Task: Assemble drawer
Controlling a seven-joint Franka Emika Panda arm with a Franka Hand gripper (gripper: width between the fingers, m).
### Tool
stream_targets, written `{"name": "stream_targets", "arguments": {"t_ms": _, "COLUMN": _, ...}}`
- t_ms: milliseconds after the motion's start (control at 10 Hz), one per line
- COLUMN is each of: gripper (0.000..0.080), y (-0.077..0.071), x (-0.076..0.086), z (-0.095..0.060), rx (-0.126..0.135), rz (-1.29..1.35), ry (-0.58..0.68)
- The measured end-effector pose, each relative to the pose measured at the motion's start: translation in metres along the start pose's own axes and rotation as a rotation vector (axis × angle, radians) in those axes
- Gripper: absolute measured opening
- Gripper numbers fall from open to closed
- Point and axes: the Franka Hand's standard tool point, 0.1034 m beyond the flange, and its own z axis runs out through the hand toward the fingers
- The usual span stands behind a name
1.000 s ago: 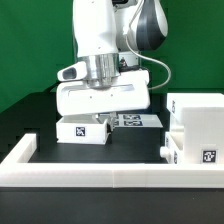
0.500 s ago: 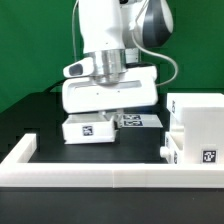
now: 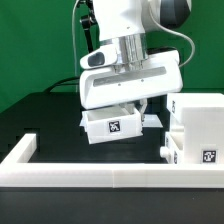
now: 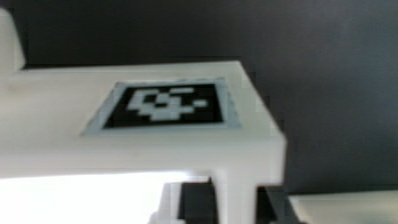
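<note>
Nearest the exterior camera is the low wall (image 3: pixel 100 160) edging the bench (image 3: pixel 45 120). Behind it, on the exterior view's right, sits the housing (image 3: pixel 200 125). Further back the arm has a tray (image 3: pixel 112 124) lifted clear of the bench, tilted, just beside the housing. The jaws look clamped on the tray's wall.

Judging by that tilt, the tray could catch the housing's edge going in, or slip if the hold is shallow.

The wrist view shows the tray's tag (image 4: pixel 167 105) close up and blurry, plus dark fingers (image 4: pixel 210 204) at its rim, which the exterior view hides; only the exterior view shows the housing.
</note>
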Motion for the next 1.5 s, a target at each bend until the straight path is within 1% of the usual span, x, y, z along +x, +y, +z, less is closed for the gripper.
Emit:
{"name": "stream_targets", "arguments": {"t_ms": 100, "gripper": 0.0039, "y": 0.0, "x": -0.002, "z": 0.001, "rx": 0.0, "rz": -0.037, "ry": -0.004}}
{"name": "stream_targets", "arguments": {"t_ms": 200, "gripper": 0.0039, "y": 0.002, "x": -0.002, "z": 0.001, "rx": -0.003, "rz": -0.176, "ry": -0.005}}
{"name": "stream_targets", "arguments": {"t_ms": 300, "gripper": 0.0039, "y": 0.006, "x": 0.0, "z": 0.001, "rx": -0.008, "rz": -0.356, "ry": -0.006}}
{"name": "stream_targets", "arguments": {"t_ms": 400, "gripper": 0.0039, "y": 0.011, "x": 0.008, "z": -0.003, "rx": -0.023, "rz": -0.556, "ry": -0.007}}
{"name": "stream_targets", "arguments": {"t_ms": 600, "gripper": 0.0039, "y": 0.013, "x": 0.016, "z": -0.009, "rx": -0.034, "rz": -0.663, "ry": -0.016}}
{"name": "stream_targets", "arguments": {"t_ms": 800, "gripper": 0.0038, "y": 0.014, "x": 0.014, "z": -0.006, "rx": -0.032, "rz": -0.788, "ry": -0.024}}
{"name": "stream_targets", "arguments": {"t_ms": 900, "gripper": 0.0038, "y": 0.016, "x": 0.015, "z": -0.007, "rx": -0.035, "rz": -0.88, "ry": -0.027}}
{"name": "stream_targets", "arguments": {"t_ms": 1000, "gripper": 0.0039, "y": 0.021, "x": 0.02, "z": -0.008, "rx": -0.041, "rz": -1.062, "ry": -0.044}}
{"name": "stream_targets", "arguments": {"t_ms": 1100, "gripper": 0.0039, "y": 0.021, "x": 0.027, "z": -0.009, "rx": -0.04, "rz": -1.159, "ry": -0.067}}
{"name": "stream_targets", "arguments": {"t_ms": 1200, "gripper": 0.0038, "y": 0.02, "x": 0.035, "z": -0.012, "rx": -0.054, "rz": -1.226, "ry": -0.066}}
{"name": "stream_targets", "arguments": {"t_ms": 1300, "gripper": 0.0039, "y": 0.023, "x": 0.037, "z": -0.016, "rx": -0.068, "rz": -1.311, "ry": -0.057}}
{"name": "stream_targets", "arguments": {"t_ms": 1400, "gripper": 0.0039, "y": 0.024, "x": 0.037, "z": -0.015, "rx": -0.066, "rz": -1.335, "ry": -0.059}}
{"name": "stream_targets", "arguments": {"t_ms": 1500, "gripper": 0.0039, "y": 0.024, "x": 0.038, "z": -0.012, "rx": -0.057, "rz": -1.376, "ry": -0.063}}
